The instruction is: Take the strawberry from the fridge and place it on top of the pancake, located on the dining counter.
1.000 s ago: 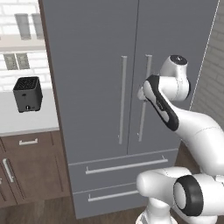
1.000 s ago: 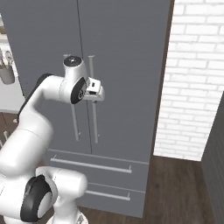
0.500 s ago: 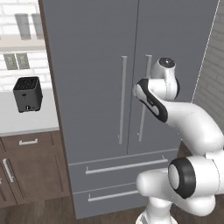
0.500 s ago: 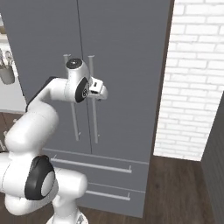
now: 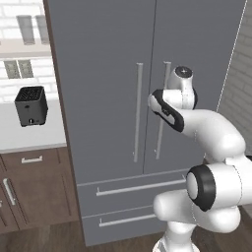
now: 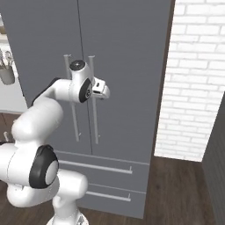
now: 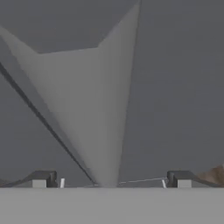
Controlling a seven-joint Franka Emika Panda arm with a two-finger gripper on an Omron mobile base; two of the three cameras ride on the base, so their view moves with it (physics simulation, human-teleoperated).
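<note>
The fridge [image 5: 108,74] [image 6: 127,52] stands in front of me with both grey doors shut. The strawberry is hidden behind them, and the pancake and the dining counter are out of view. My gripper [image 6: 104,90] is at mid height on the doors, right by the right door's handle [image 5: 160,142] [image 6: 94,118]. In the hand view the gripper [image 7: 111,180] is open, its fingertips [image 7: 43,179] far apart. The pale handle bar [image 7: 105,109] runs up between them, close in front of the grey door [image 7: 175,87]. Nothing is held.
A black toaster [image 5: 32,106] sits on a white counter [image 5: 29,140] over brown cabinets [image 5: 29,187], left of the fridge. Two drawer fronts [image 5: 133,189] run below the doors. A white brick wall [image 6: 197,79] and wood floor [image 6: 184,189] lie to the right.
The arm has reached forward, bringing the hand closer to the right door's handle. The jaws have stayed wide open and the doors have stayed shut.
</note>
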